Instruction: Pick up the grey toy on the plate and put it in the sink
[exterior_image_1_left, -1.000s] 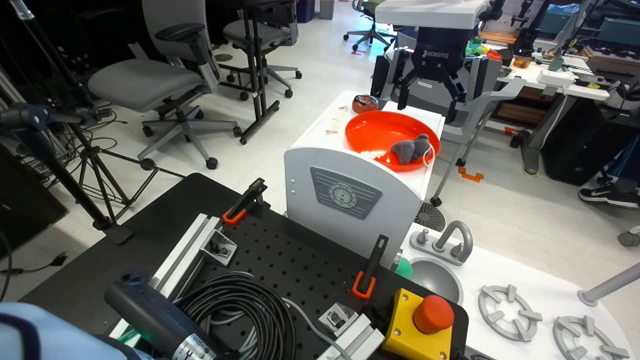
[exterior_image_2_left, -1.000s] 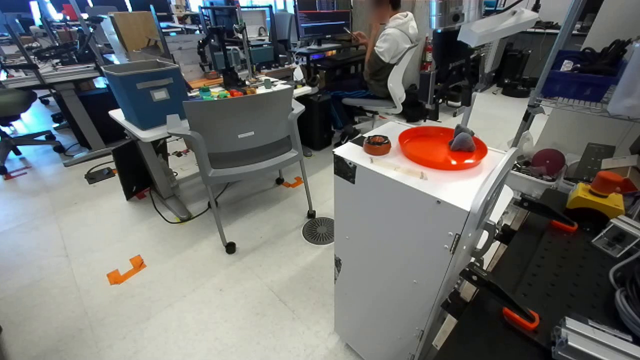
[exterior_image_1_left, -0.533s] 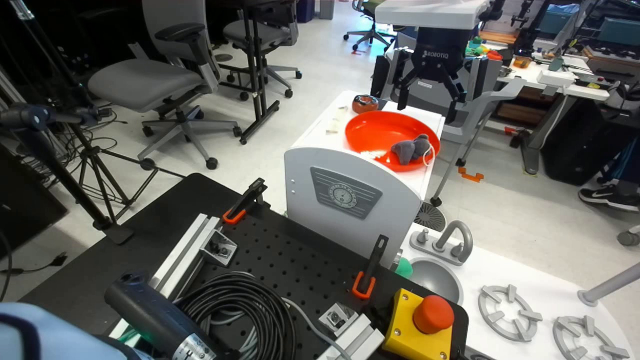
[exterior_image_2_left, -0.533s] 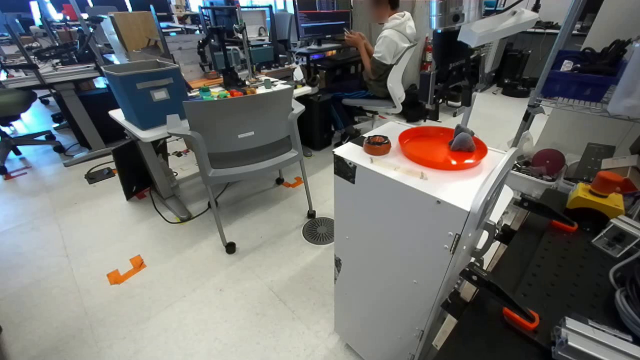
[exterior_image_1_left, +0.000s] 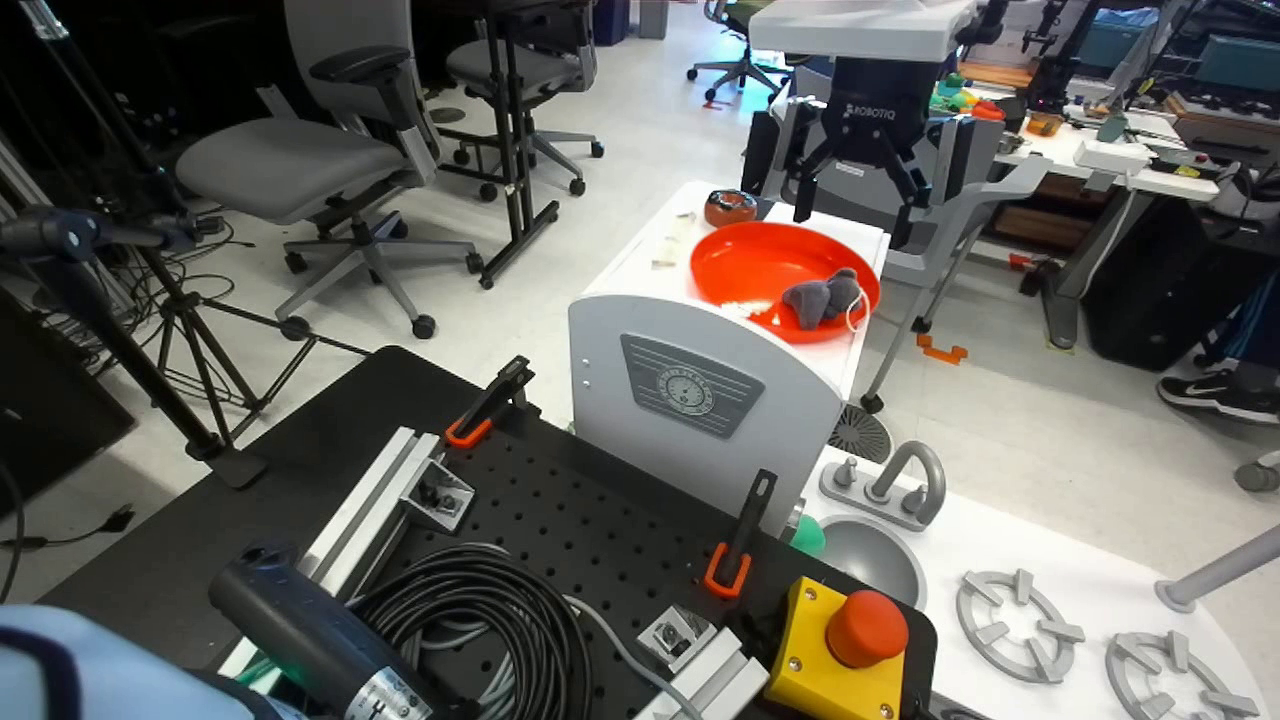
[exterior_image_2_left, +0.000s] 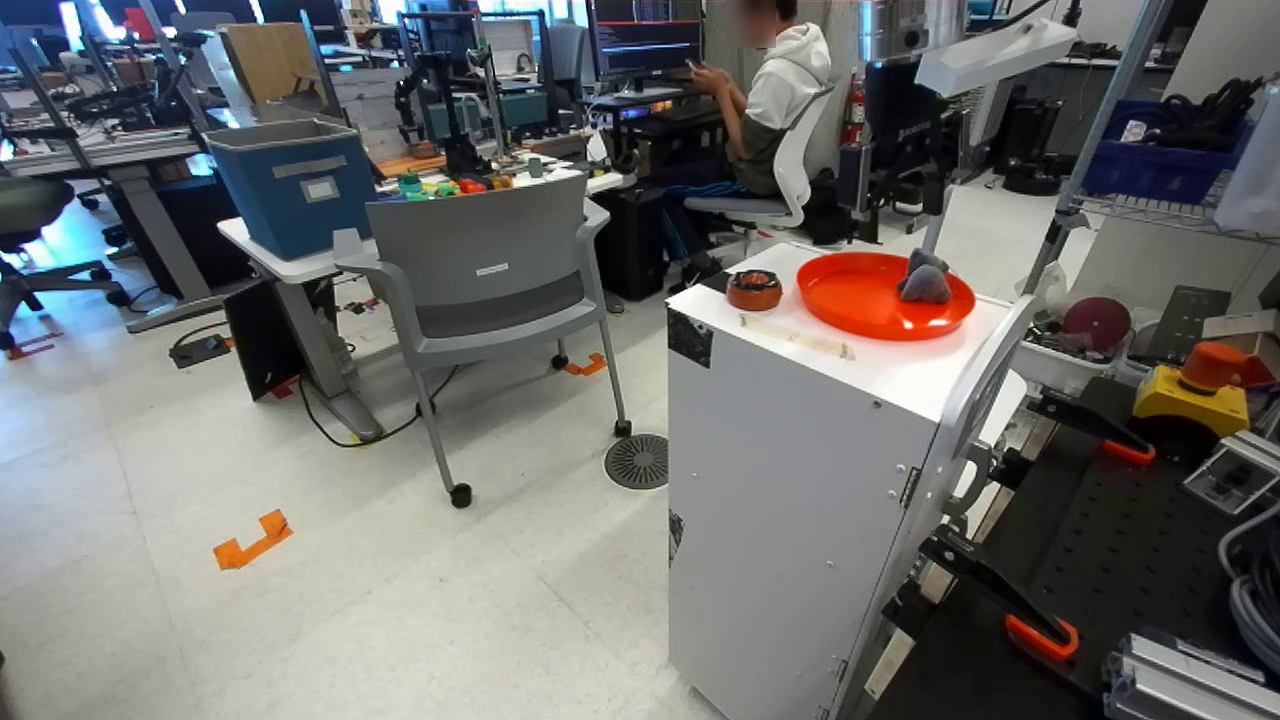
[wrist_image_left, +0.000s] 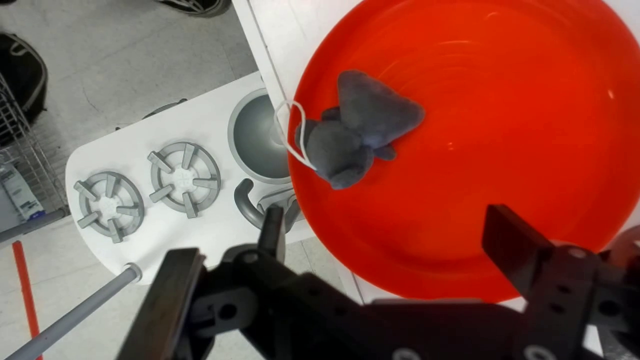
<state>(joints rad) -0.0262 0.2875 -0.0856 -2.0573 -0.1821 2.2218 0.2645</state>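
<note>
Toy (wrist_image_left: 372, 112) on plate (wrist_image_left: 480, 175), plate on cabinet (exterior_image_2_left: 790, 500)

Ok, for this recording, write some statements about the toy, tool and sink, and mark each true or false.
1. The grey toy lies on the orange-red plate. True.
2. The tool stands open. True.
3. The tool holds the toy. False: they are apart.
4. A grey faucet stands beside the sink. True.
5. A black ribbon loops from the toy. False: it is a white cord.
6. The sink is square. False: it is round.
</note>
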